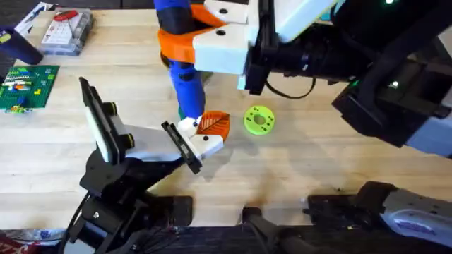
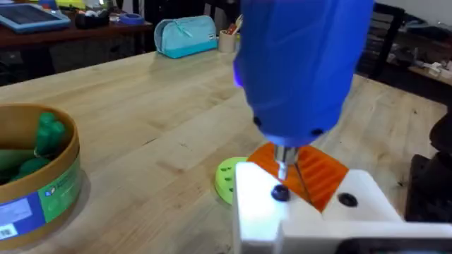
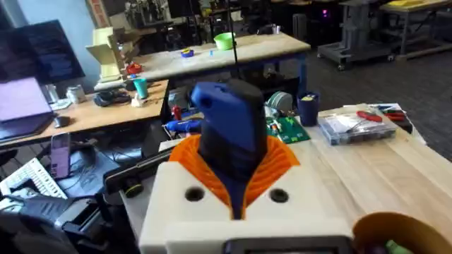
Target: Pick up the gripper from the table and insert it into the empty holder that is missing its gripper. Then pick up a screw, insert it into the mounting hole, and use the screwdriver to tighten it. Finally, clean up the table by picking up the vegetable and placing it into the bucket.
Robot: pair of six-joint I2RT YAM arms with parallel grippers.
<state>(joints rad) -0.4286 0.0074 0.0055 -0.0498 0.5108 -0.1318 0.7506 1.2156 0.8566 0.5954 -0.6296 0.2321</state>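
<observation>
Already inside bucket (image 2: 42,190): green vegetable (image 2: 35,144).

**Room around the bench**

Light wood-plank table (image 1: 318,152). Behind it in the right wrist view: long wooden workbench (image 3: 233,51) cluttered with small items, laptop (image 3: 25,106) at left, dark floor upper right. Teal case (image 2: 185,35) on the light wood table.

The right arm reaches across the table's far side from the right, its gripper (image 1: 185,44) closed on the screwdriver (image 1: 187,77), held upright with the tip down. The left arm reaches in from the near edge, its gripper at the screwdriver's tip.
</observation>
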